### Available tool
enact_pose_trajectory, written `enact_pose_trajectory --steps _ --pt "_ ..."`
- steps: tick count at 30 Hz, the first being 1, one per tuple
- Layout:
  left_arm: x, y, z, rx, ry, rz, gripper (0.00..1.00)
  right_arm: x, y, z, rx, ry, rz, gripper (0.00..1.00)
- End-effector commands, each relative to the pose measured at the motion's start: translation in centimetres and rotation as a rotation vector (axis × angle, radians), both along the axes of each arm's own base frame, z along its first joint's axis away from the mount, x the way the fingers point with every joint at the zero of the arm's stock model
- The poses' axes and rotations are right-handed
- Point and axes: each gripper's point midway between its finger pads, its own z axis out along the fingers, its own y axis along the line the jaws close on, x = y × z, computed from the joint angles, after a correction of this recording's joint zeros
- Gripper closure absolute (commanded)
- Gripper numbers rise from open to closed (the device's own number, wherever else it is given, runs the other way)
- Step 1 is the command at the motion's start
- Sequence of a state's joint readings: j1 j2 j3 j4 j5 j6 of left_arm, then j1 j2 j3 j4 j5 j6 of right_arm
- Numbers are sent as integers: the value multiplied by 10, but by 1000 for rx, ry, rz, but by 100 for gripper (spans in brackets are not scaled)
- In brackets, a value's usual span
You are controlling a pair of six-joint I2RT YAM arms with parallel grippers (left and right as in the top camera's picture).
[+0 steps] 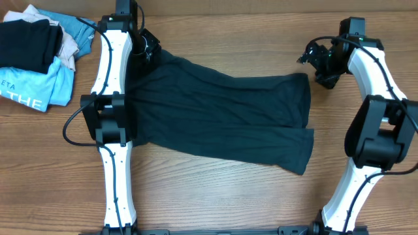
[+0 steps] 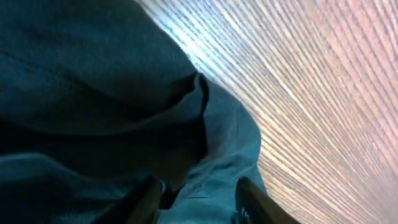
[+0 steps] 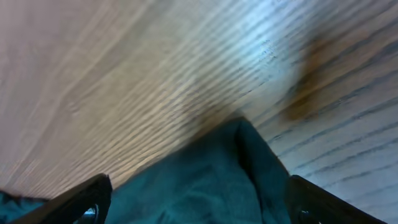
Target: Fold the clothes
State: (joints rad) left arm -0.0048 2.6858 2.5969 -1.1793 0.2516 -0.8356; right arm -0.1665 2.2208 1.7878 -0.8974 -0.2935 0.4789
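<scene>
The clothes are one dark navy-teal garment point(image 1: 222, 111), lying spread and wrinkled across the middle of the wooden table. No lettering shows. My left gripper point(image 1: 147, 47) is at its far left corner. In the left wrist view its fingers point(image 2: 202, 202) stand apart with a fold of the fabric point(image 2: 93, 93) between them. My right gripper point(image 1: 324, 65) is at the garment's far right corner. In the right wrist view its fingers point(image 3: 199, 199) are wide open, with the cloth corner point(image 3: 211, 180) lying between them.
A pile of other clothes sits at the far left: a black folded garment point(image 1: 26, 42), a light-blue shirt printed "THE" point(image 1: 36, 88) and a beige piece point(image 1: 68, 46). Bare wood table point(image 1: 215, 196) shows in front of the garment.
</scene>
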Motion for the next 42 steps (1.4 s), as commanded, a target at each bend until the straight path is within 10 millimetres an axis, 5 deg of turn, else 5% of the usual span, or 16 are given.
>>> enact_pose_trajectory --steps 1,16,22,32,35,41,42 --pt "-9 -4 -13 -4 47 -18 52 4 -1 -11 -7 14 -14 7" --pt "-12 1 -31 21 71 0 51 5 4 -9 19 4 -5 7" --pt "-8 1 -30 23 56 -3 96 12 3 -7 15 -26 -9 7" --pt "-7 1 -30 26 50 -11 96 18 5 -13 19 -26 -53 9" --pt "-8 1 -30 28 48 -22 96 19 14 -28 39 -9 -37 15" --pt "-8 1 -30 29 48 -25 96 21 18 -32 68 -6 -50 48" --pt "-8 1 -30 29 48 -25 96 21 18 -32 69 -6 -51 59"
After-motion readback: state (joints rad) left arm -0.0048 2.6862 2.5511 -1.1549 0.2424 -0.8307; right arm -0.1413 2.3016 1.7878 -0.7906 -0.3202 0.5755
